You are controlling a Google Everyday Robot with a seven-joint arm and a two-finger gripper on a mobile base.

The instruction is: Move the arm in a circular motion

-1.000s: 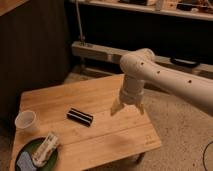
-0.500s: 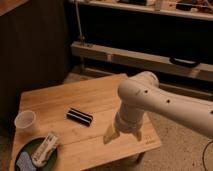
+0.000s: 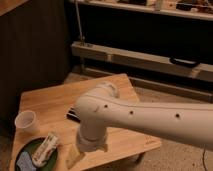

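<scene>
From where I stand, the arm (image 3: 150,117) reaches in from three o'clock, a thick glossy white tube dotted with small dark screw holes, and bends at a rounded joint above the low wooden table (image 3: 52,100). From that joint it turns straight down, so the gripper (image 3: 87,151) hangs at about six o'clock from the bend, high above the table's near edge, with a beige tip showing at its lower left. That hand is open, and I cannot make out anything in its hold. Just behind the joint, at about ten o'clock from the gripper, a dark flat bar (image 3: 74,113) lies on the tabletop, partly hidden by the arm. Out at nine o'clock on the table a white cup (image 3: 26,121) stands upright. At seven o'clock a green plate (image 3: 25,150) sits at the table's corner, with a pale wrapped packet (image 3: 45,149) lying across it and something blue (image 3: 22,162) beside the packet. At twelve o'clock, beyond the table, a long pale rail (image 3: 145,60) runs across a dark shelving unit.
</scene>
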